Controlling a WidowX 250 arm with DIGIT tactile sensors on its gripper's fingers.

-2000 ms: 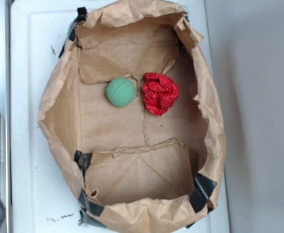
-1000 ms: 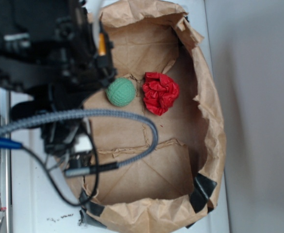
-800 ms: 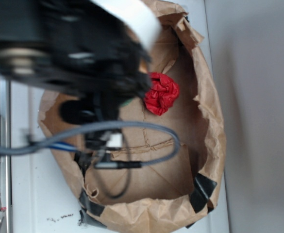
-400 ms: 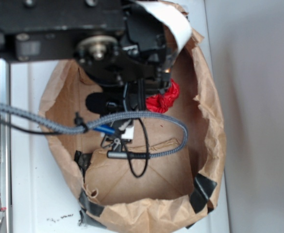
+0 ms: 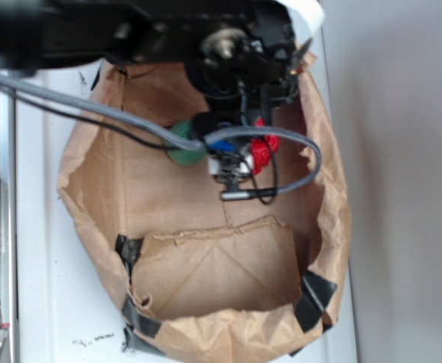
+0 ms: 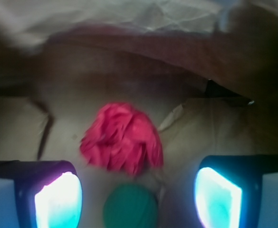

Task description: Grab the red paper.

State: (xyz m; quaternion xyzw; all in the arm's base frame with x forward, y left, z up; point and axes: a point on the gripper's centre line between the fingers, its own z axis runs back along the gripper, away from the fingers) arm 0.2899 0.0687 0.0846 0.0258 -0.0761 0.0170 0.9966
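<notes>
Fingers (image 6: pixel 58 202) spread wide apart, gripping nothing, one glowing pad at each lower corner of the wrist view, with the gripper (image 6: pixel 138 199) poised above the floor of the brown paper bag (image 5: pixel 205 204). Red paper (image 6: pixel 122 140) lying on the bag floor, ahead of the open gap and a little left of its centre line, free of both pads. Green ball (image 6: pixel 130 207) just beside the red wad, nearer the camera, sitting between the two pads. From the exterior view, only a sliver of red paper (image 5: pixel 264 151) and an edge of green ball (image 5: pixel 181 145) visible under the black arm (image 5: pixel 239 53), which covers the bag's upper part. Grey cable (image 5: pixel 92 110) trailing from the left across the bag. Bag resting on a white worktop (image 5: pixel 39 227).
</notes>
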